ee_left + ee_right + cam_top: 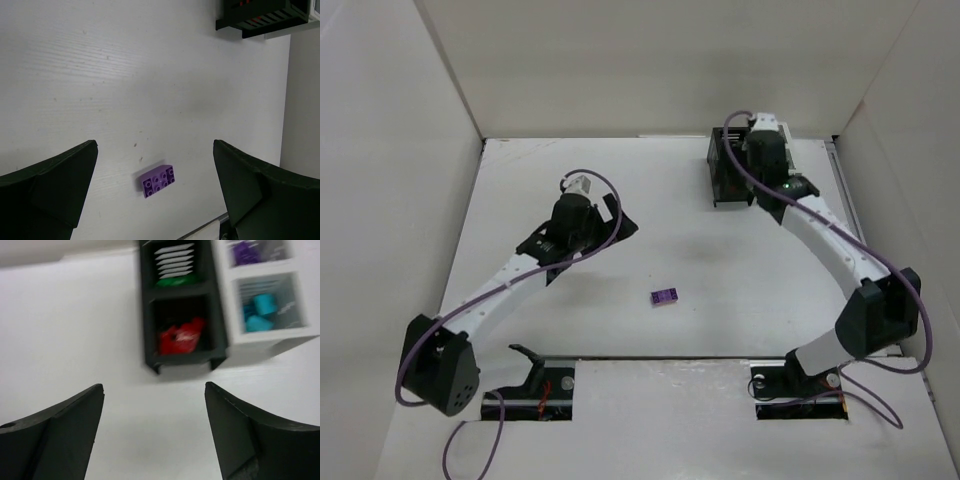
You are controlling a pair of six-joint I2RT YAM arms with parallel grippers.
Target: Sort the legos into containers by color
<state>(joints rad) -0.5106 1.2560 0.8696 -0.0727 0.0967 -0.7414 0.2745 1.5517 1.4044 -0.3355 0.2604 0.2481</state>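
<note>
A studded purple lego (665, 296) lies on the plain white desk (750, 270). The slatted black bin (148, 315) holds red legos (181, 335) and green legos (172, 281); the white bin (222, 300) holds purple legos (245, 252) and teal legos (260, 312).

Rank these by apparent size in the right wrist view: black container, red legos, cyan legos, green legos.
1. black container, clearly the largest.
2. red legos and cyan legos: the two piles look about alike, so they are not ranked against each other.
3. green legos: the smallest patch showing, though partly hidden.
</note>
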